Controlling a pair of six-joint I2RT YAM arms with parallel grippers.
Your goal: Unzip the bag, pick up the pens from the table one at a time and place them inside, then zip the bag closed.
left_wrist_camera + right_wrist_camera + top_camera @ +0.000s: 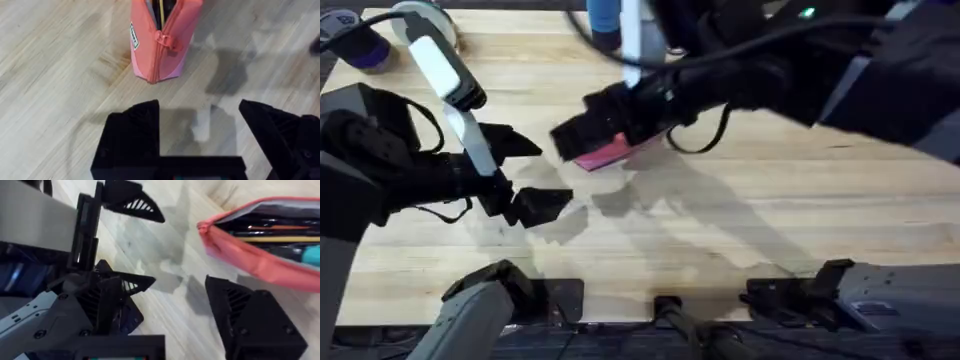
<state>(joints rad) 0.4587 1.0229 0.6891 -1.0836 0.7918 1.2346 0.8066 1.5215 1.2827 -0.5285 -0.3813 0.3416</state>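
Pink-red fabric identifies the bag, which is seen just above and left of centre in the overhead frame, lying on the pale wooden surface and partly covered by the right arm reaching across from the upper right. The right claw is held directly over the bag's near end; this placement is judged to serve either a deposit into the opening or an approach to the zip. In the right wrist view its fingers are seen spread apart with nothing between them, and the bag's mouth at upper right is shown gaping, with several slim items lying lengthwise against the dark lining; which of these is the black pen cannot be told. The left claw is seen at centre left of the overhead frame, near the bag but apart from it, its jaws wide and empty, judged to be standing by to steady the fabric. The left wrist view supplies what the overhead lacks: the bag's closed end at upper centre, the zip pull hanging on the seam, a small side label, and a yellow stick inside. No loose pen is made out on the surface, so zipping is judged to be the remaining step.
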